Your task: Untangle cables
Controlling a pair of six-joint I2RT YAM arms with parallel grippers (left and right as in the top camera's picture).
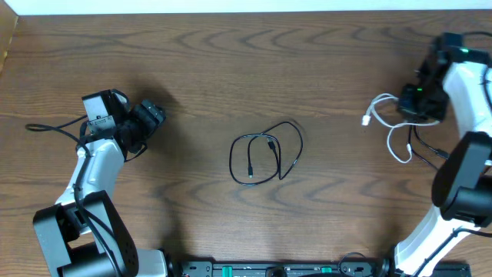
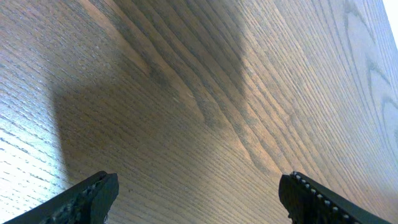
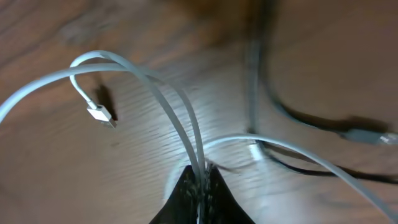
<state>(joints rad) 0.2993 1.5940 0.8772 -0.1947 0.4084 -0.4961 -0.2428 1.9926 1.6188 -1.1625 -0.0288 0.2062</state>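
- Black cable (image 1: 250, 161) lies in a loose coil of overlapping loops near the middle of the wooden surface (image 1: 231, 61). A small plug shows inside the coil, and neither arm touches it.
- White cable (image 1: 382, 98) sits at the far right of the surface, well apart from the black cable and not crossing it.
- The right gripper (image 1: 419, 100) has its fingers pinched tight on the white cable. In the right wrist view, two white strands (image 3: 180, 112) run side by side into the closed tips (image 3: 202, 174).
- One of those strands arches over and ends in a free white plug (image 3: 101, 116) close to the wood; whether it touches, I cannot tell.
- A third white strand sweeps off to the lower right of that view, and a blurred dark wire (image 3: 311, 118) runs behind it.
- The left gripper (image 1: 150, 119) is over the left side of the surface, far from both cables. Its fingers stand wide apart and hold nothing, with wood grain between the two tips (image 2: 199, 186).
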